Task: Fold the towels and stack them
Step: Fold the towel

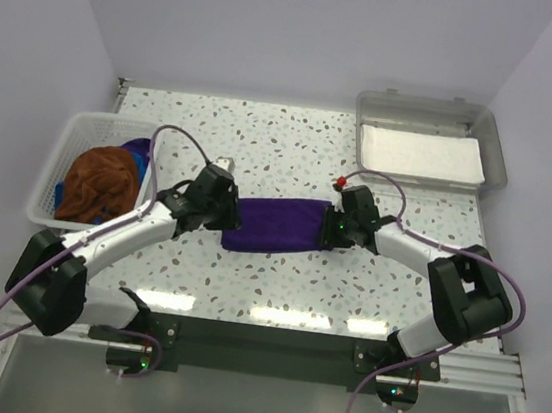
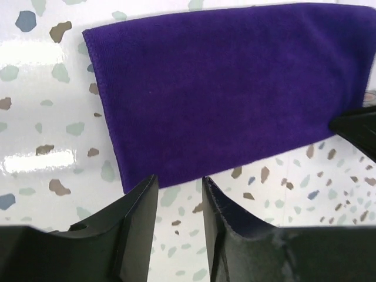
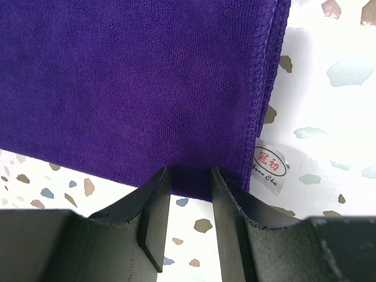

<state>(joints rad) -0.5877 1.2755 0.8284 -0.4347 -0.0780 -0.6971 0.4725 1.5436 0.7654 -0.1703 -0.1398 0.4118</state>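
A purple towel point(image 1: 276, 224) lies folded into a long strip on the speckled table between my two arms. My left gripper point(image 1: 217, 211) is at its left end, open and empty; in the left wrist view the fingertips point(image 2: 148, 189) sit just short of the towel's near edge point(image 2: 229, 94). My right gripper point(image 1: 338, 226) is at its right end, open; in the right wrist view the fingertips point(image 3: 158, 179) straddle the towel's near edge point(image 3: 135, 88) beside its white label point(image 3: 270, 163). A brown towel point(image 1: 98, 183) and a blue one point(image 1: 138, 154) lie in the basket.
A white mesh basket point(image 1: 75, 134) stands at the left of the table. A clear plastic bin point(image 1: 432, 137) with a folded white towel point(image 1: 421, 154) stands at the back right. Cables loop over both arms.
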